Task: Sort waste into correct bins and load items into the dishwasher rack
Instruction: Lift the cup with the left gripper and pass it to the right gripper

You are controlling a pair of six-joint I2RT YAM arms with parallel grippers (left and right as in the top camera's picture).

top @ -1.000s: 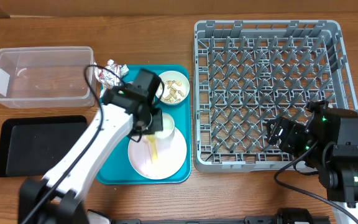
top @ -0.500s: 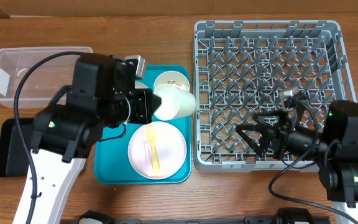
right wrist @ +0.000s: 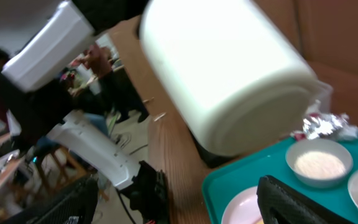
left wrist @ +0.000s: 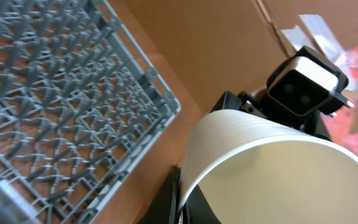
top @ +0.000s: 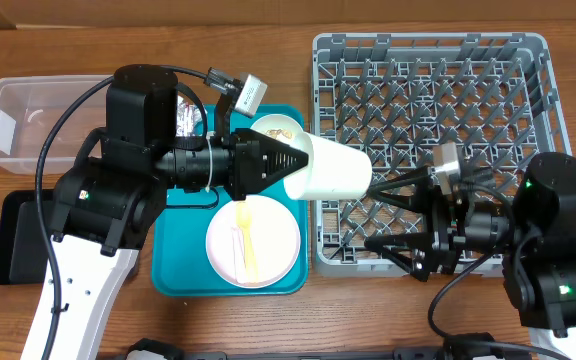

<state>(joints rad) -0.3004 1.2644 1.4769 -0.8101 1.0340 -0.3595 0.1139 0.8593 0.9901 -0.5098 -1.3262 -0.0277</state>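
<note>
White cup lies sideways, clamped in your left pincer over the edge of the grey rack, while your right pincer gapes wide beside it.

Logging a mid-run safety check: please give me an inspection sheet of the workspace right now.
Surface: wooden table.
Job's things: white cup held sideways over the grey rack's left edge; clear tub and black tray at left; yellow utensil on plate; bowl of scraps on teal tray; foil wrapper beside it.
Clutter: nothing seen.
Grippers: left gripper shut on the cup; right gripper open, facing it.
Cables: black cable loops over left arm; right-arm cable trails below.
Surroundings: blurred, people in the room beyond the table.
</note>
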